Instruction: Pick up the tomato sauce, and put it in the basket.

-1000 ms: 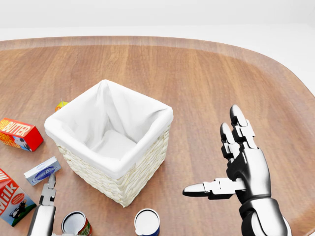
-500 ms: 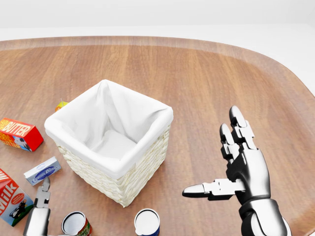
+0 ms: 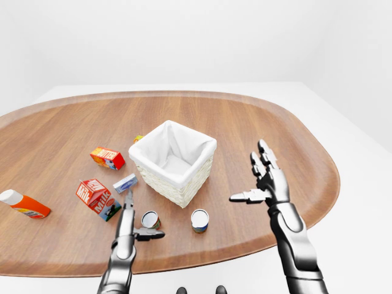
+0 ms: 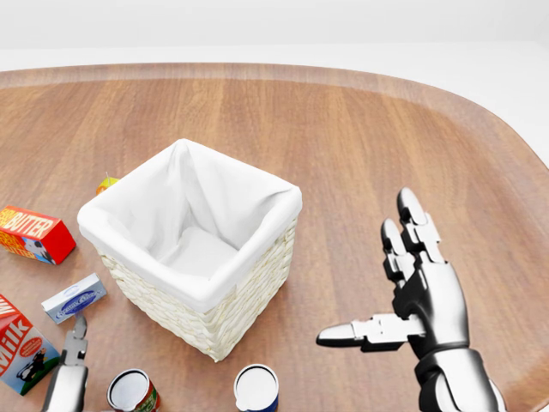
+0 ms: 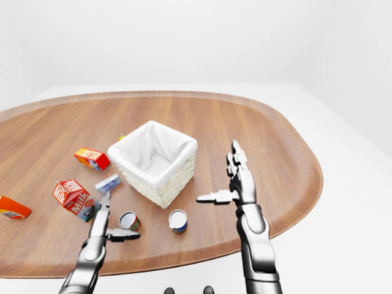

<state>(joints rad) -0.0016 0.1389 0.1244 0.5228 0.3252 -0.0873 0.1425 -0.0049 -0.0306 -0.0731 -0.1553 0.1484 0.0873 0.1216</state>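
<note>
The tomato sauce is most likely the can with the red and green label, standing upright on the worktop near the bottom of the left-eye view, just below and left of the basket. Its label is too small to read, so that is a judgement; a second can with a blue label stands a little to its right.

The left hand reaches in just beside the red can, one finger pointing up the view and the thumb stretched sideways across the can's near side. The fingers are spread and grip nothing, which suits a hand lining up to close round the can.

The basket sits turned cornerwise, its white cloth liner folded over the rim and its inside bare. It stands near the can, so the carry should be a short lift over the wicker wall.

The right hand hovers well to the right of the basket, palm open, fingers up, thumb pointing left. It holds nothing and seems parked clear of the left arm's path.

Other groceries lie to the left: a small blue-and-white box, a milk carton, a butter box and an orange bottle far left.
</note>
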